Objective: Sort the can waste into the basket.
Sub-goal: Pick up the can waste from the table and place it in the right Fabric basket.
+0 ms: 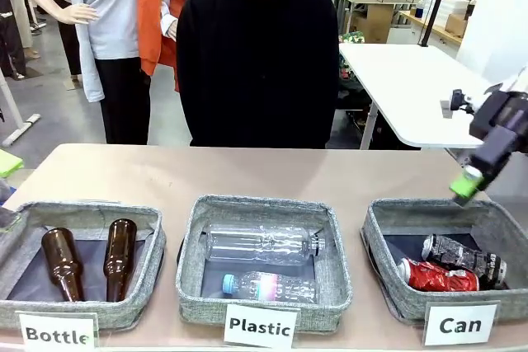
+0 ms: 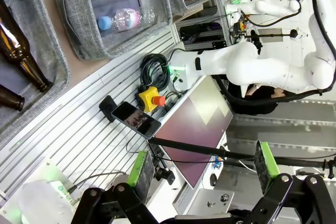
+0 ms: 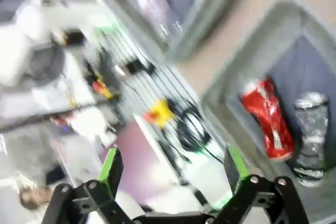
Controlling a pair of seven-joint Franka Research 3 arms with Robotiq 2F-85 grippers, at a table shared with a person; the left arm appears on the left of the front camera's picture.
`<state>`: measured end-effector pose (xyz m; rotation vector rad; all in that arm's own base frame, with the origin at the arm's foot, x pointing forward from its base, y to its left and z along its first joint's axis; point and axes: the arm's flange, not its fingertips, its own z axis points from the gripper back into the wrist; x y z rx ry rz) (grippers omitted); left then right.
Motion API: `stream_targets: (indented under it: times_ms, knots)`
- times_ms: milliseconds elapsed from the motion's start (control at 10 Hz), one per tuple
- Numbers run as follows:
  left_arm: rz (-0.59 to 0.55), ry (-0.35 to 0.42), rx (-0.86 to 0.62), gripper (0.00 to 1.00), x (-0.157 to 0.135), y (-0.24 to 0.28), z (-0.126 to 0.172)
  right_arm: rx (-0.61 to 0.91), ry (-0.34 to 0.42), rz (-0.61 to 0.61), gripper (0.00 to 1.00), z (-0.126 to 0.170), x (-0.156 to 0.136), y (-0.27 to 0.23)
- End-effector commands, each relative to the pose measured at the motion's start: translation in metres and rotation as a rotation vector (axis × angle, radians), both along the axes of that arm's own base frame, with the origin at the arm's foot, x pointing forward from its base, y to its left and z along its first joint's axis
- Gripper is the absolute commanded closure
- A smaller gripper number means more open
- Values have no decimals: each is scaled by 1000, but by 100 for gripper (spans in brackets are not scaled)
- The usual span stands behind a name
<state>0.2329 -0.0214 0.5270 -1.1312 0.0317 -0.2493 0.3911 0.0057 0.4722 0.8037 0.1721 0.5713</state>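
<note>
Worktop (image 1: pixel 165 175): tan, matte. Three grey fabric bins in a row along the near edge, apart from each other: "Bottle" bin (image 1: pixel 148 265) at left, "Plastic" bin (image 1: pixel 334 274) in the middle, "Can" basket (image 1: pixel 379 274) at right. White label at each bin's front.

- Person (image 1: pixel 257 55) at twelve o'clock: black long-sleeved top, pale face mask.
- Right gripper (image 1: pixel 467 185): black body, green pads.
- Left gripper (image 2: pixel 202 166): black linkage with visible screws, green pads.
</note>
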Motion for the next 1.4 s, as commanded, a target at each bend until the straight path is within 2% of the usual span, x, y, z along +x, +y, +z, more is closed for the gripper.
stream_targets:
  times_ms: [0,100,300,400,600,700,1300]
  knots:
    - [1,19,-3,0,-3,1,0,533,-72,-719,0,12,1,4]
    - [1,19,-3,0,-3,1,0,671,-110,-869,0,15,5,-2]
    - [1,19,-3,0,-3,1,0,735,-90,-938,0,5,-5,-14]
    - [1,19,-3,0,-3,1,0,728,-55,-929,0,1,-6,-23]
    - [1,19,-3,0,-3,1,0,661,-58,-938,0,6,7,-28]
    - [1,19,-3,0,-3,1,0,600,64,-788,0,0,4,-44]
    - [1,19,-3,0,-3,1,0,600,64,-788,0,0,4,-44]
